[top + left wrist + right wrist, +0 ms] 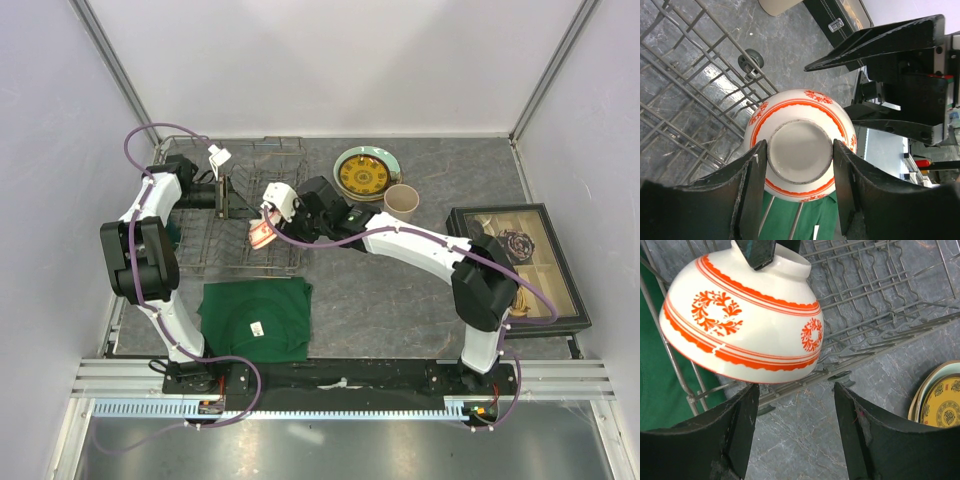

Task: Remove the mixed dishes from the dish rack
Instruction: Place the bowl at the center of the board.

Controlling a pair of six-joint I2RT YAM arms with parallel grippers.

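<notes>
Over the dish rack's (pixel 243 158) near right corner, left of the table's middle, the left gripper (pixel 799 150) is clamped on the foot ring of the small red-and-white bowl (pixel 801 106), which is tipped on its side. The right gripper (pixel 795 392), jaws apart, waits just beside the bowl's rim on its right.

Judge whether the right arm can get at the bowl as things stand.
Probably yes. The right end effector is open and close to the bowl, with nothing between them. The left end effector grips only the base, so the bowl's side and rim look free.
</notes>
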